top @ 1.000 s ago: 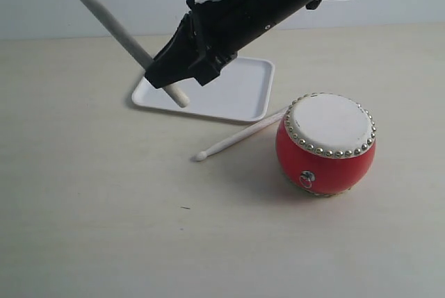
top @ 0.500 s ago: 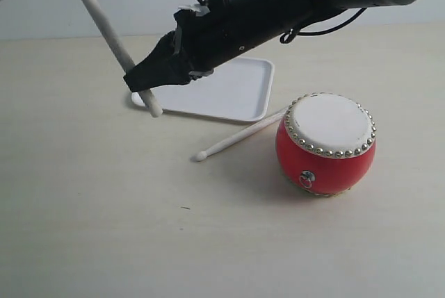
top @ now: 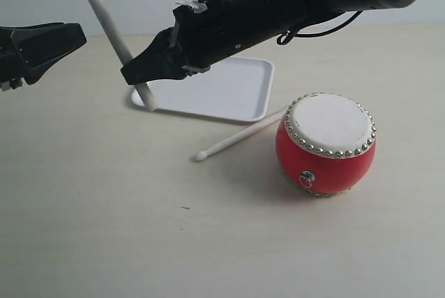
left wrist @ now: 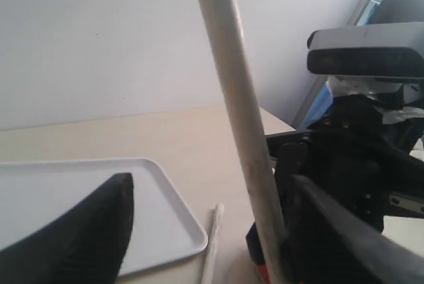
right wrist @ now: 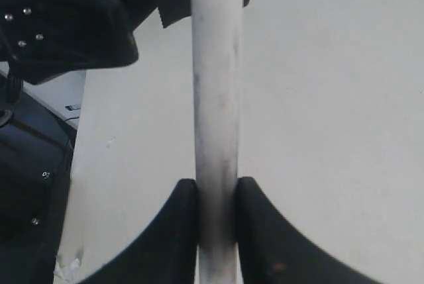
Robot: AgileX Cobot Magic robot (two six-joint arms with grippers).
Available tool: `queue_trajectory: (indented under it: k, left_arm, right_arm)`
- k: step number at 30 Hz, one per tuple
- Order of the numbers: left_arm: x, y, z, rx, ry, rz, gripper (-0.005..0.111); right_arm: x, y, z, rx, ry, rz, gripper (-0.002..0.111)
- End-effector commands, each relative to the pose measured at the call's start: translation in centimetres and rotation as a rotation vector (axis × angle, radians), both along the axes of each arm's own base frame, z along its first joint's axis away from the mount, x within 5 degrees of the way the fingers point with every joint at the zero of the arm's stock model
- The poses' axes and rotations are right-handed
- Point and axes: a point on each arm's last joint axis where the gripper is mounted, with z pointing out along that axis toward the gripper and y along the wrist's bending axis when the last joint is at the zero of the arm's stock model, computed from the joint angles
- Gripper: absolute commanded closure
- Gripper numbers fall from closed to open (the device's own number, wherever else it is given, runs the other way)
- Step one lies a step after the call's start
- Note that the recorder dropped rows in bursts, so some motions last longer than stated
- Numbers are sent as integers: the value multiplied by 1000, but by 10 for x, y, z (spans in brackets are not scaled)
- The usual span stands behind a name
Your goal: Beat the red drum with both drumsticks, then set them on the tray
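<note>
Drum (top: pixel 325 144), red-bodied with a white skin and a ring of silver studs, sits on the counter (top: pixel 104 208), well apart from both sets of fingers. The right fingers (right wrist: pixel 185 231) are clenched on one pale stick (top: pixel 104 13), steeply tilted, its lower end just below them at the tray (top: pixel 236 93) corner. A second stick (top: pixel 240 133) lies flat between tray and drum. The left fingers (top: pixel 49 41) are spread wide and empty, near the raised stick without touching it.
</note>
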Motion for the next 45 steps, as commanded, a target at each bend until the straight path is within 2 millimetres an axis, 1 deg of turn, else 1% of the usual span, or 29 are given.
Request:
queue_trajectory:
  k: [1,8,11,16,20,22,36,39,45]
  left_arm:
    - [3,-10,3,-39,-20,-10,42]
    - [-1,-35,5,-75,-25,-67,42]
    - [0,-41,4,-78,-5,-37,42]
    - [5,-39,-1,-38,38,31,42]
    - [5,-38,6,-112,-3,36,42]
    - [6,-38,6,-113,0,49,42]
    - [5,-40,6,-126,25,37,42]
    - [6,-40,1,-119,39,32,42]
    - [15,-40,-17,-127,112,48,42]
  right_arm:
    - [5,-1,1,1,-14,-53,108]
    - [5,-1,1,0,-16,-57,108]
    - [4,-1,1,3,-12,-49,108]
    - [3,0,3,22,1,-42,108]
    - [3,0,3,22,-1,-41,108]
    - [3,0,3,22,-1,-41,108]
    - [3,0,2,18,-10,-40,108]
    - [3,0,3,20,-9,-36,108]
    - [0,0,4,36,-19,-2,108]
